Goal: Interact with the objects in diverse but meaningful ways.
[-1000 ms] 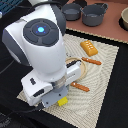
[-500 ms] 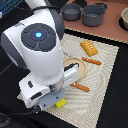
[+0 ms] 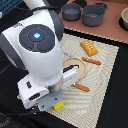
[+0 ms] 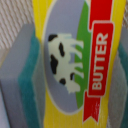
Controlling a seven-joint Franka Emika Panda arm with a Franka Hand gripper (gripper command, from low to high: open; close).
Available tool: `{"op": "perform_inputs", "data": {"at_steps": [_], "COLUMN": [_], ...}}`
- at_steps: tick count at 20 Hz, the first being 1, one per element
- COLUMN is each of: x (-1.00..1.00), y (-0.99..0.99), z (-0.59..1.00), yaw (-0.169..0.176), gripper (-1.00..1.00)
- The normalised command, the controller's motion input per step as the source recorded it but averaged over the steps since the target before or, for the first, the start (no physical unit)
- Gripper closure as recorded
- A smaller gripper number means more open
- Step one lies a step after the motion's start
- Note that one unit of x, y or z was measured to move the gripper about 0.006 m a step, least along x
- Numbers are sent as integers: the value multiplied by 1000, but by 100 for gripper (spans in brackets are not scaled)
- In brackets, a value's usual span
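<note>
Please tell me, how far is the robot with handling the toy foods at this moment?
Done: nothing I can confirm; the orange ridged block lies loose on the mat, seemingly untouched. In hand: the wrist view is filled by the yellow butter box, with a teal-padded finger on at least one side; whether it is gripped I cannot tell. In the exterior view the arm hides all but its corner. Left: the block and the other small pieces.

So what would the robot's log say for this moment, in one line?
gripper: low over mat | butter box: between fingers | grip: unclear
</note>
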Motion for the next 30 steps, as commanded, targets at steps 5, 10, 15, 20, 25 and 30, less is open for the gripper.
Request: {"op": "perform_inputs", "data": {"at_steps": [5,10,15,20,25,30], "x": [561,677,621,613,714,600], "y": [0,0,0,0,0,-37], "z": [702,550,251,99,308,162], "yaw": [-103,-82,-57,-32,-14,-27], "gripper": [100,100,100,100,100,100]}}
